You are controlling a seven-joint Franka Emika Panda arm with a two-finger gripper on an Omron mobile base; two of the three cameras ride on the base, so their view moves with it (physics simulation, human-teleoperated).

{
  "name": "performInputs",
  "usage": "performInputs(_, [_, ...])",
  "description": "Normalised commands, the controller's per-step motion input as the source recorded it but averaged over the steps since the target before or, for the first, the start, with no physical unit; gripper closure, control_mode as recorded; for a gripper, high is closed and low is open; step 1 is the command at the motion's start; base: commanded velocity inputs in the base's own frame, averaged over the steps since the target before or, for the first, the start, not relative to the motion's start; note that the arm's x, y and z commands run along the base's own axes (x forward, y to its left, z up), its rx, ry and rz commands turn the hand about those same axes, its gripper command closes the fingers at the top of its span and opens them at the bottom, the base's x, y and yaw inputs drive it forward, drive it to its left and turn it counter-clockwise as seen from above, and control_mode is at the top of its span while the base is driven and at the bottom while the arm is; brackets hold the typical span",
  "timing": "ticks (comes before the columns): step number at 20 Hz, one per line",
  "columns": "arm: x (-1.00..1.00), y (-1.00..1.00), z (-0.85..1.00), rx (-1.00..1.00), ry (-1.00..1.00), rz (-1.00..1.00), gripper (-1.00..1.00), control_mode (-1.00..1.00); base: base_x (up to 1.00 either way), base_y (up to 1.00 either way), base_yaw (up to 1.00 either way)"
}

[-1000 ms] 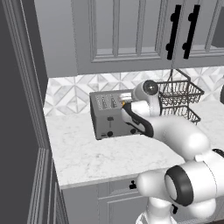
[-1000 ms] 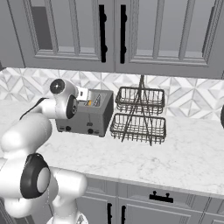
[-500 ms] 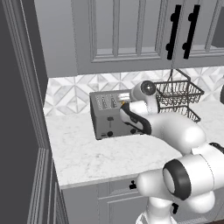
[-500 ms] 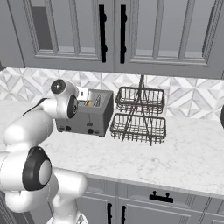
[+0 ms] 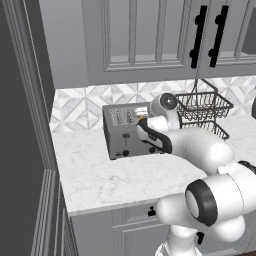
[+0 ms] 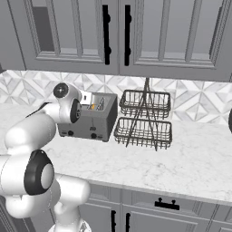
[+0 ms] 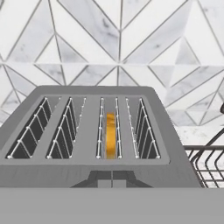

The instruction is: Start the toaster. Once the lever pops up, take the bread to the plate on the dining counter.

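The toaster sits at the surface's back edge, bread sunk in a slot. We judge our clenched end effector presses a front lever; next, wait for the pop-up.

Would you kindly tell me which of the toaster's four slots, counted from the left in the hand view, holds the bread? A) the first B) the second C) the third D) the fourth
C: in the hand view the orange-brown crust of the bread shows inside the third slot of the toaster, while the other three slots look empty.
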Motion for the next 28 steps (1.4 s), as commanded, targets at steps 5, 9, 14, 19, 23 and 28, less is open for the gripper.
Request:
performInputs(5, [0.02,0.00,-0.03,0.00,0.00,0.00,1.00,-1.00,0.00,0.00,0.00])
performInputs(9, [0.05,0.00,-0.01,0.00,0.00,0.00,1.00,-1.00,0.00,0.00,0.00])
performInputs(14, [0.02,0.00,0.00,0.00,0.00,0.00,1.00,-1.00,0.00,0.00,0.00])
performInputs(19, [0.00,0.00,-0.01,0.00,0.00,0.00,1.00,-1.00,0.00,0.00,0.00])
performInputs(23, [0.00,0.00,0.00,0.00,0.00,0.00,1.00,-1.00,0.00,0.00,0.00])
performInputs(28, [0.00,0.00,0.00,0.00,0.01,0.00,1.00,-1.00,0.00,0.00,0.00])
